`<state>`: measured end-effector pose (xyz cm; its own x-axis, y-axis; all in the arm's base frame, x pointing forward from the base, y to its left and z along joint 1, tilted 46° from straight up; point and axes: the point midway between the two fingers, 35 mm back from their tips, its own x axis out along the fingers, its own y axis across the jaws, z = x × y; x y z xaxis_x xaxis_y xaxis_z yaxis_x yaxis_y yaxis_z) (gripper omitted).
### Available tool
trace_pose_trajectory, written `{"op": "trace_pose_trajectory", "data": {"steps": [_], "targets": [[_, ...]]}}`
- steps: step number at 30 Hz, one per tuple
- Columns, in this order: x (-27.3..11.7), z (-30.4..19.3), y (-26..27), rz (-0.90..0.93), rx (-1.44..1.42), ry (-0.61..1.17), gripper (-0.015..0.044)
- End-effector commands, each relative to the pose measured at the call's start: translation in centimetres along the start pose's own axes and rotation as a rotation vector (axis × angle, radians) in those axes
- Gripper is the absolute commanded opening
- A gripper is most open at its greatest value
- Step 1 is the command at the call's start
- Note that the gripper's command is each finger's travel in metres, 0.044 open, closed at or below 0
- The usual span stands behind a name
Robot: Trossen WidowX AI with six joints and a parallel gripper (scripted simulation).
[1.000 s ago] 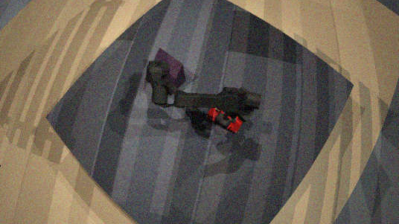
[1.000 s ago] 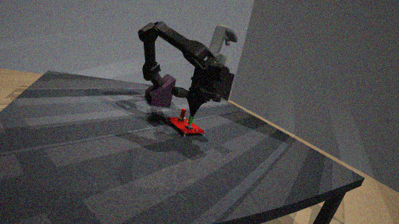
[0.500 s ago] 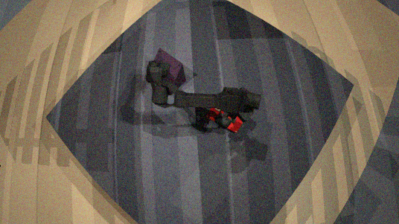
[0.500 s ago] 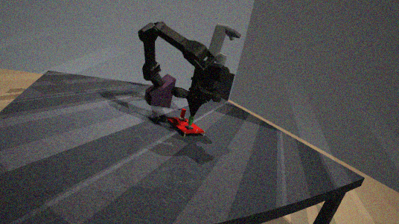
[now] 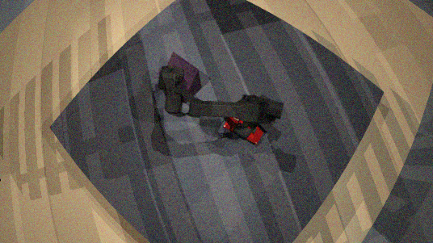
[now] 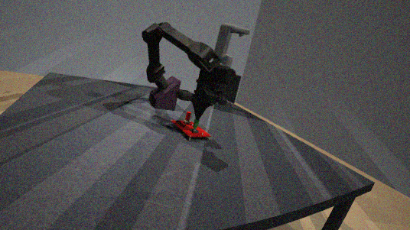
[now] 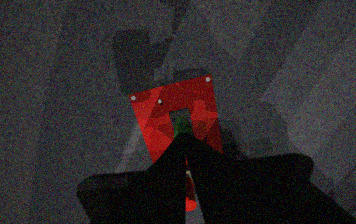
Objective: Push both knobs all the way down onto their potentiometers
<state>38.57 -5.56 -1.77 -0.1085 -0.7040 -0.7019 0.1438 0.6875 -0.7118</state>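
Note:
The red circuit board stands low on short legs on the table. A green knob stands upright near one end of it. A red knob stands upright near the other end, with a small pale part below it; in the wrist view its red top shows through the gap behind the fingertips. My gripper is shut, with nothing between its tips. It points down with the tips at the top of the green knob; whether they touch is hard to tell. The green knob's seating is too dark to judge.
A purple block stands beside the arm's base, away from the board. The arm reaches over the board and hides part of it in the top view. Dark shadows and stripes cross the dark table.

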Motion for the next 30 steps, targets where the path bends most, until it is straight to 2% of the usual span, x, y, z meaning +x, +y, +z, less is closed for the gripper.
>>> {"op": "trace_pose_trajectory", "data": {"steps": [1, 17, 30], "targets": [[1.8, 0.2, -0.4, -0.007, 0.022, 0.021, 0.0], [1.8, 0.2, -0.4, -0.007, 0.022, 0.021, 0.0], [-0.1, 0.3, -0.3, -0.005, 0.021, 0.021, 0.0]]}}
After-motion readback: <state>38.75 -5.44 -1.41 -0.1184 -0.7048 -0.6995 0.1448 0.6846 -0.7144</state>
